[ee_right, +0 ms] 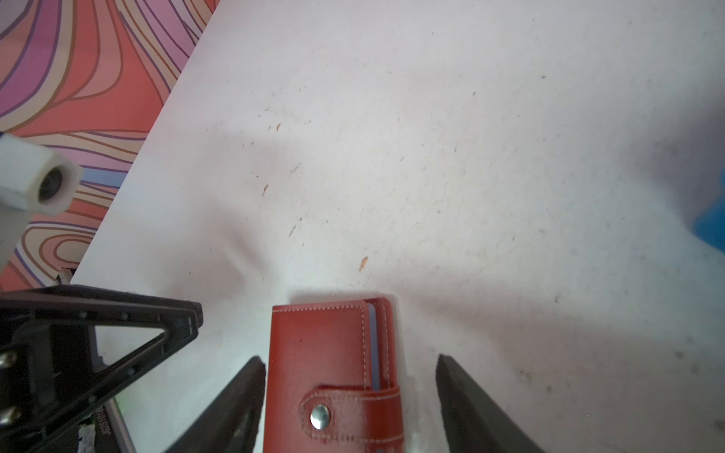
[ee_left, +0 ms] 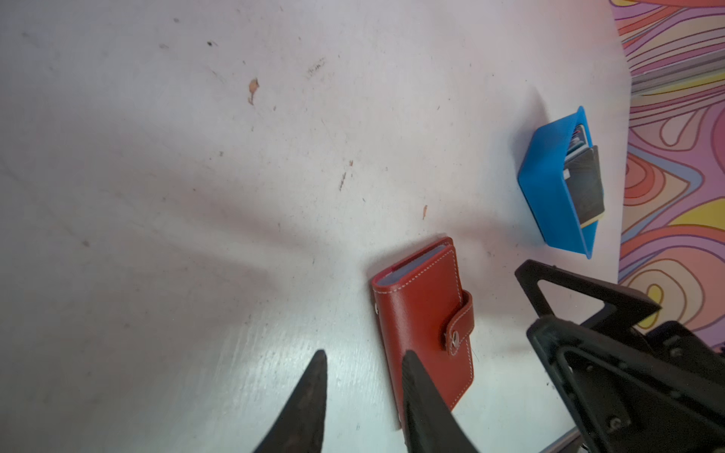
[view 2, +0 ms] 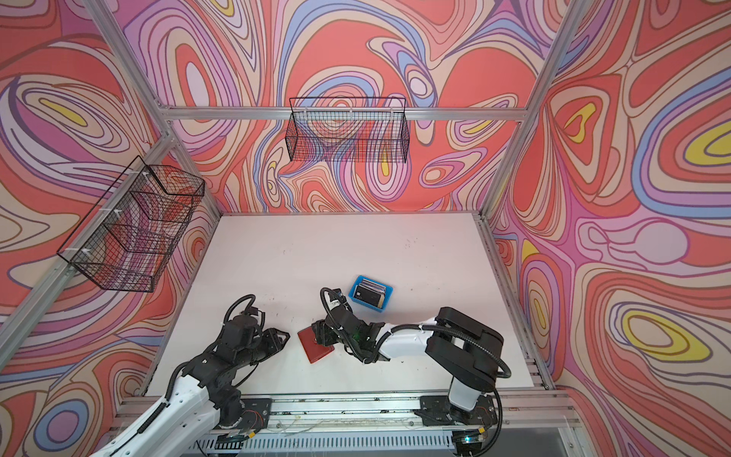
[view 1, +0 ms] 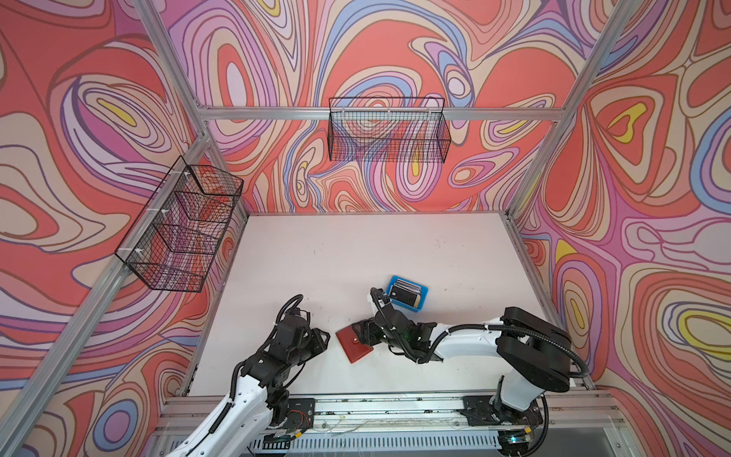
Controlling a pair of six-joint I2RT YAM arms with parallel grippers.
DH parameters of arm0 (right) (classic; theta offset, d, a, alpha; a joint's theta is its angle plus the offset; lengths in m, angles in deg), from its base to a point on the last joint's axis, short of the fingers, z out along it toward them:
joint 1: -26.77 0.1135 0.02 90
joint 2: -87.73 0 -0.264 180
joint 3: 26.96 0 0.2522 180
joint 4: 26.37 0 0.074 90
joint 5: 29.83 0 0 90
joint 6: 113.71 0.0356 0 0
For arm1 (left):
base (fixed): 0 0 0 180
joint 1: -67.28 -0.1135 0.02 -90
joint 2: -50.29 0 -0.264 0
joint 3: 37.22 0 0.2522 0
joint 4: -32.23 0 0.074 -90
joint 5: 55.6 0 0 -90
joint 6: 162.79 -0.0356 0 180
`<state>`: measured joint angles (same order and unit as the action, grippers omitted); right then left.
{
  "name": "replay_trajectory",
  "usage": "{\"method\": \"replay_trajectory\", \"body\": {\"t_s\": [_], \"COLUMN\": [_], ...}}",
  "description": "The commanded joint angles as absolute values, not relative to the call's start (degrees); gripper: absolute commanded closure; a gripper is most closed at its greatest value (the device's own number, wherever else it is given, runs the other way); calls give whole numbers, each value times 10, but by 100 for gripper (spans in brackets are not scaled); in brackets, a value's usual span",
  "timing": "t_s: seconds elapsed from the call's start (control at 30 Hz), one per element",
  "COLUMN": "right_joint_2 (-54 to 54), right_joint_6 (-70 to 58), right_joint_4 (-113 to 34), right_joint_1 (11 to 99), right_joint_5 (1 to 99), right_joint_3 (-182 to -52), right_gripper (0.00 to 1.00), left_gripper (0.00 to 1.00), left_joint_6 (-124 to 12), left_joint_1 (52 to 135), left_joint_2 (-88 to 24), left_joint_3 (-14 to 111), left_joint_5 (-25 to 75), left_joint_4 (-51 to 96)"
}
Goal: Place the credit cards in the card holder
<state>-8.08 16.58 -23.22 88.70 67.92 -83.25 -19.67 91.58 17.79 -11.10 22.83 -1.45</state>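
Note:
The card holder [view 1: 353, 347] [view 2: 316, 348] is a red-brown wallet lying flat on the white table, with its snap tab [ee_right: 319, 415] fastened. My right gripper [view 1: 362, 334] [ee_right: 350, 357] is open and straddles it. One fingertip is close against one long edge, and the other stands clear of the opposite edge. My left gripper [view 1: 326, 339] [ee_left: 365, 353] is just left of the holder. Its jaws are narrowly apart with mostly bare table between them. The credit cards [view 1: 405, 293] [ee_left: 584, 180] are a stack with a black-faced card on top, sitting in a small blue tray [view 1: 421, 304] behind the holder.
A wire basket [view 1: 389, 130] hangs on the back wall and another wire basket [view 1: 182, 233] on the left wall. An aluminium rail [view 1: 375, 403] carrying both arm bases runs along the table's front edge. The blue tray [view 2: 385, 302] stands just behind my right wrist.

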Motion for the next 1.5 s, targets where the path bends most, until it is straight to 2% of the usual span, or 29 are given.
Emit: {"method": "replay_trajectory", "body": {"t_s": [0.0,0.3,0.53,0.8,1.1,1.37,1.47], "right_joint_2": [-60,-77,-91,-115,-128,-145,-136], "right_joint_6": [188,214,220,218,221,253,269], "right_joint_4": [-237,-239,-245,-247,-246,-198,-168], "right_joint_1": [895,924,941,943,944,948,949], "right_joint_5": [684,679,689,707,700,673,676], "right_joint_3": [-805,-790,-799,-803,-816,-802,-781], "right_gripper": [25,24,25,26,36,45,51], "left_gripper": [64,64,71,72,73,83,87], "left_joint_6": [-167,-149,-139,-107,-84,-92,-92], "left_joint_1": [922,937,971,1028,1054,1075,1079], "left_joint_2": [202,174,98,45,-37,-131,-149], "left_joint_3": [-135,-163,-151,-155,-173,-131,-127], "left_joint_5": [204,170,197,258,285,293,295], "left_joint_4": [14,86,148,194,281,319,334]}}
